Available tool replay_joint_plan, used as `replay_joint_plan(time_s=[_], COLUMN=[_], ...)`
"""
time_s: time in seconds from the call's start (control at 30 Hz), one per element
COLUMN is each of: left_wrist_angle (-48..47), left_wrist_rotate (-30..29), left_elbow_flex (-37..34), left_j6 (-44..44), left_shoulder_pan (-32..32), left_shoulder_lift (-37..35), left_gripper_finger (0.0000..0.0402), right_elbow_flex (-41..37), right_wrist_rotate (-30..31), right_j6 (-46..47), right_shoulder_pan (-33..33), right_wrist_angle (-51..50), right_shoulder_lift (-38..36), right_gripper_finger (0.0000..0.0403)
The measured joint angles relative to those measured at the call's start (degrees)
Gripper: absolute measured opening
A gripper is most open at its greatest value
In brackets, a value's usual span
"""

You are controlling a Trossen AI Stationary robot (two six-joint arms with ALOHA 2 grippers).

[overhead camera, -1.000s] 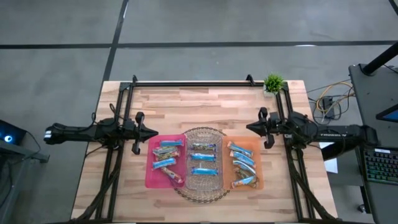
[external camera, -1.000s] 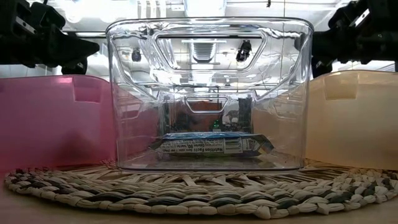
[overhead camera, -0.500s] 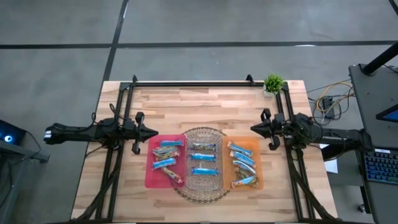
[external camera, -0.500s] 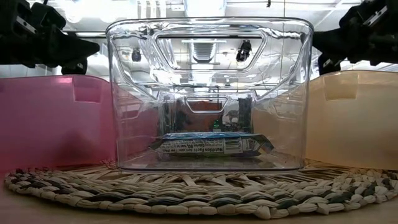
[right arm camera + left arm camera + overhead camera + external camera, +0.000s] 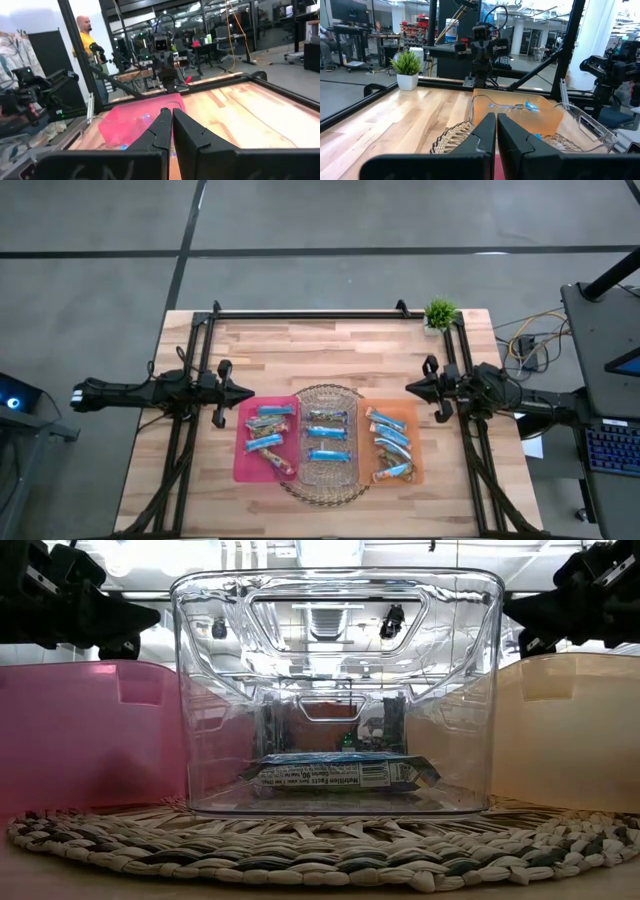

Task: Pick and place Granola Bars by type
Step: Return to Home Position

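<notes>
Low view, one granola bar (image 5: 340,775) in transparent bin (image 5: 200,690) (others hidden)

Table (image 5: 300,350): pale wood planks, smooth, matt. Clear bin (image 5: 335,600): hard transparent plastic, glossy, strong reflections. Pink bin (image 5: 90,740) and orange bin (image 5: 570,740): translucent plastic, frosted, dull. Mat (image 5: 320,850): coarse braided fibre, rough. Granola bars (image 5: 340,775): shiny crinkled film wrappers. Left pincer (image 5: 496,117) and right pincer (image 5: 171,112): matt black, plastic-looking.

Even overhead light, faint shadows on table (image 5: 330,350); ceiling-lamp glare on clear bin (image 5: 230,660) between jaws; bright hall beyond.
</notes>
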Motion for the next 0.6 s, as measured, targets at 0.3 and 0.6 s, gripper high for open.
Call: replay_joint_plan(time_s=[0.3, 0.6], left_wrist_angle=[-0.1, 1.2], left_wrist_rotate=[-3.4, -3.1], left_elbow_flex=[0.0, -0.7], left_j6=[0.0, 0.3], left_shoulder_pan=[0.0, 0.0], left_shoulder_lift=[0.0, 0.0], left_gripper_finger=[0.0, 0.0], right_elbow_flex=[-0.5, -0.5], right_wrist_rotate=[0.1, 1.6], right_j6=[-0.3, -1.3], right_shoulder_pan=[0.0, 0.0], right_wrist_angle=[-2.7, -3.0], right_shoulder_lift=[-0.4, -0.4], right_gripper_finger=[0.0009, 0.0009])
